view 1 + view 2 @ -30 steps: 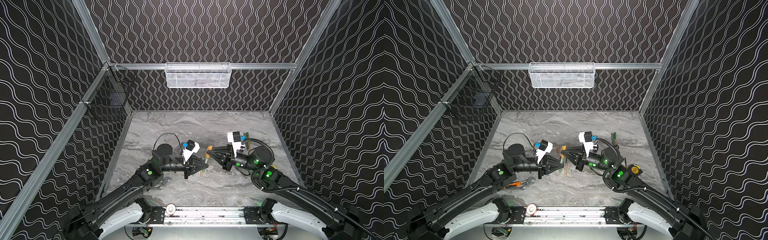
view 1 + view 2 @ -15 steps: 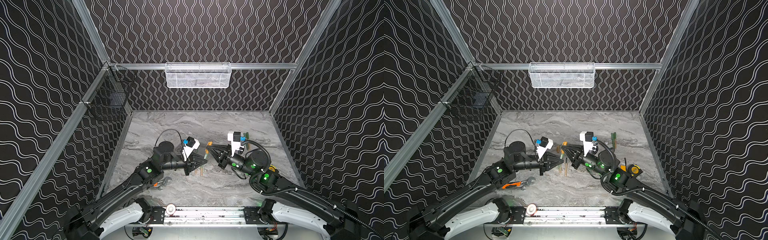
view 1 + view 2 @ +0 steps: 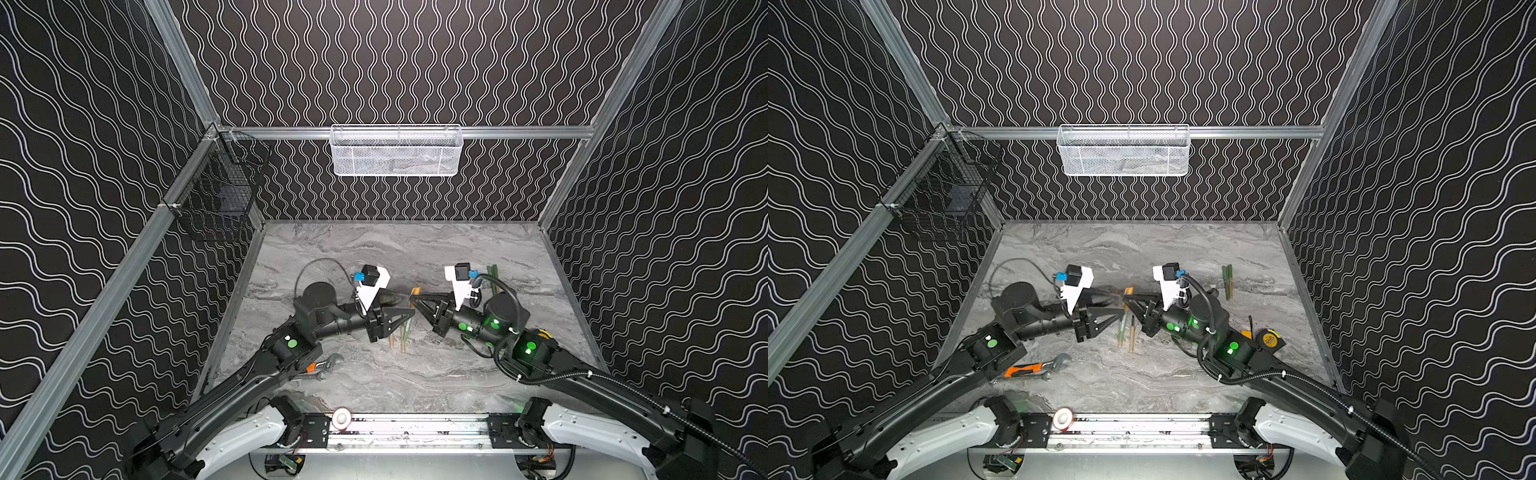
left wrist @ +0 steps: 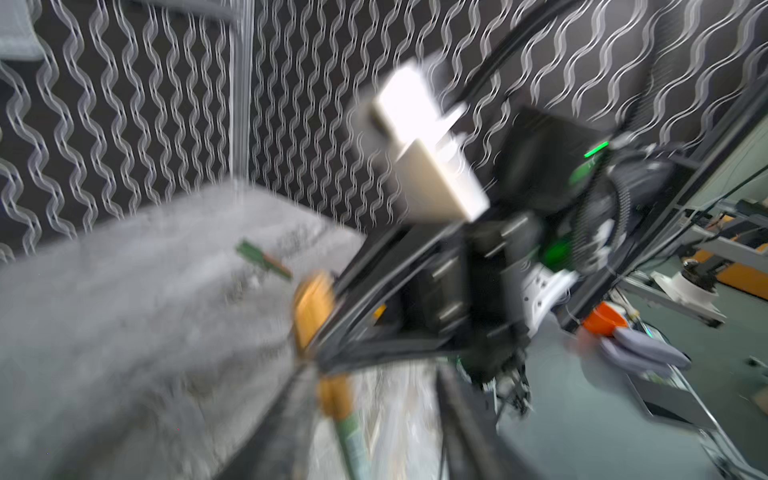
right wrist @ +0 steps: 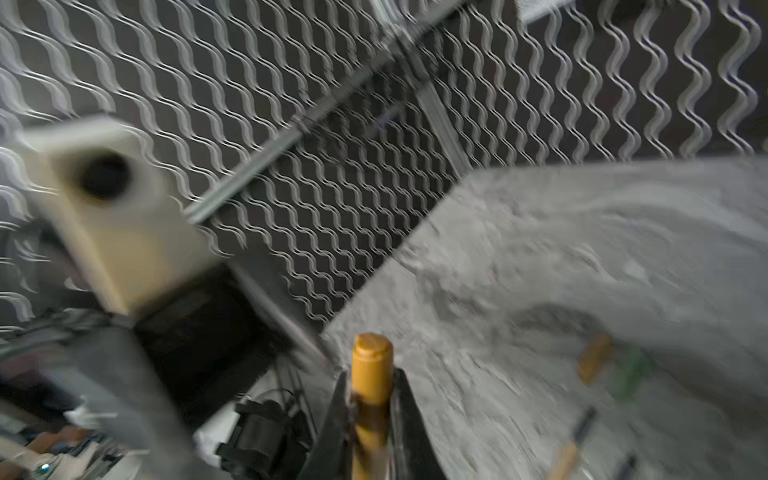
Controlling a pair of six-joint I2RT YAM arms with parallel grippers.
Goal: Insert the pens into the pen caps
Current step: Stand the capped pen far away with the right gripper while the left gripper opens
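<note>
My right gripper [image 5: 370, 388] is shut on an orange pen [image 5: 371, 361], whose capped end sticks out past the fingertips. In both top views this gripper [image 3: 412, 297] meets my left gripper [image 3: 409, 306] at mid-table. The left gripper [image 4: 374, 374] stands open, its jaws on either side of the pen's end without gripping it. Two more pens [image 3: 1121, 332] [image 3: 1132, 337] lie on the table just in front of the grippers. A pair of green pens [image 3: 1227, 282] lies at the back right. An orange pen cap [image 5: 594, 362] and a green one [image 5: 631, 374] lie blurred on the table.
An orange-handled wrench [image 3: 1034, 369] lies under the left arm. A yellow block [image 3: 1268, 338] sits beside the right arm. A white mesh basket [image 3: 395, 151] hangs on the back wall, a black wire basket [image 3: 216, 195] on the left wall.
My left gripper was shut against the pen's end and has now opened. The right gripper keeps the orange pen. Both grippers have drifted slightly toward the back.
</note>
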